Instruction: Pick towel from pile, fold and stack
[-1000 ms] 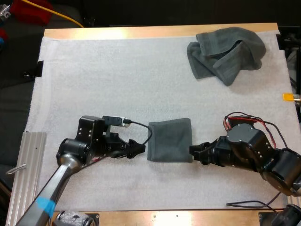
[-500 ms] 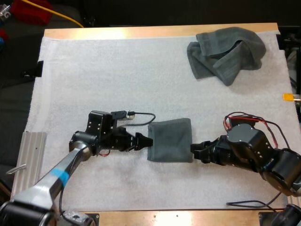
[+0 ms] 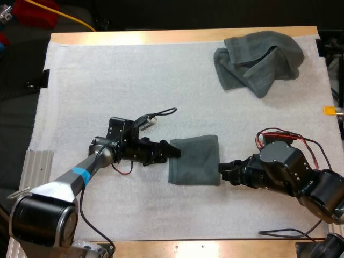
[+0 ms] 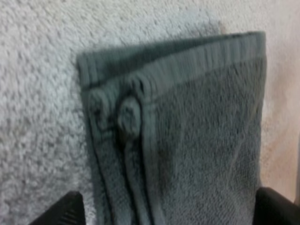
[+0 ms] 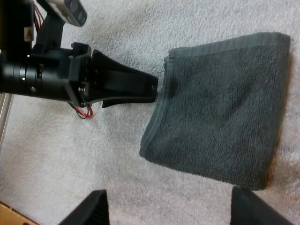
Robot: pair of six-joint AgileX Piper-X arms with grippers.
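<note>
Grey-green folded towel [image 3: 194, 159] sits on the mat [image 3: 134, 80]: your left fingers [image 4: 65, 212] stand apart at its edge, your right fingers [image 5: 93, 208] apart well above the mat.

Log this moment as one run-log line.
left gripper: open, at folded towel edge | right gripper: open, high above the mat | crumpled towel: lying apart, untouched

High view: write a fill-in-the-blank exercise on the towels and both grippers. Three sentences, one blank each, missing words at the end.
1. The folded towel lies ___ the left gripper and the right gripper.
2. The right gripper's jaws are ___, not shut, and clear of the folded towel.
3. The crumpled towel sits at the far ___ corner of the white mat.

Missing words: between; open; right.
</note>
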